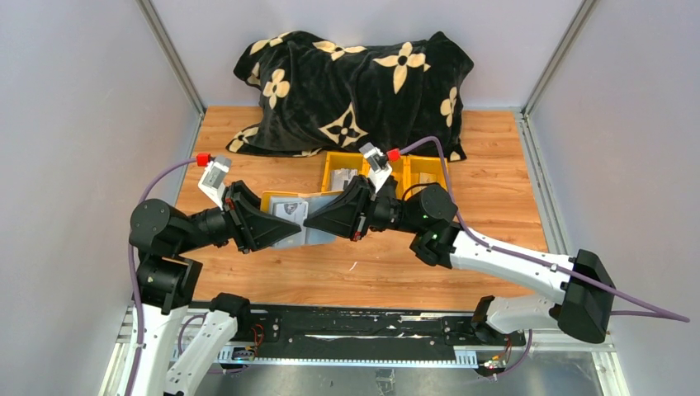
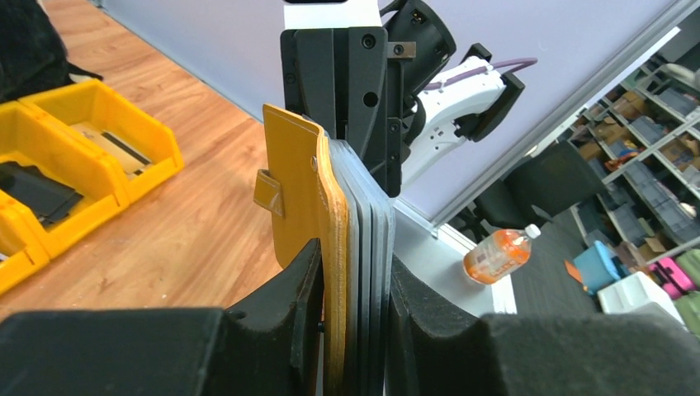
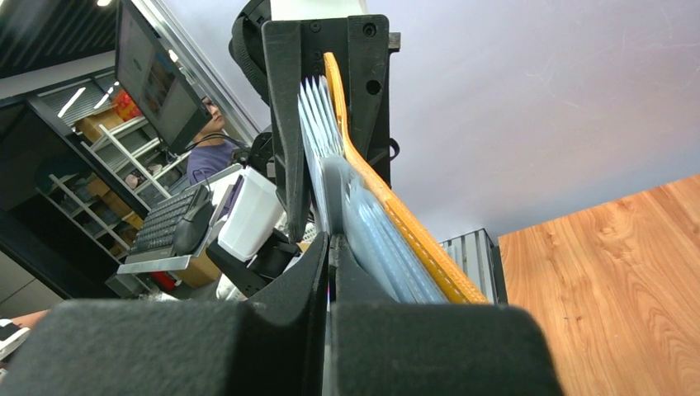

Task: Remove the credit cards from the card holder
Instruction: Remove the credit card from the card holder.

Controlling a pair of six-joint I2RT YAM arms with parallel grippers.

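Left claw (image 2: 355,256) clamps card holder (image 2: 297,181); right claw (image 3: 330,247) pinched shut on thin pale edge, likely one of the credit cards (image 3: 314,124). Extraction step; next needs a straight pull apart.

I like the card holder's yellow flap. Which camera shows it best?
Left wrist view: the flap faces it, big and close. From the top the card holder looks small, half hidden; the right wrist view shows only the flap's edge.
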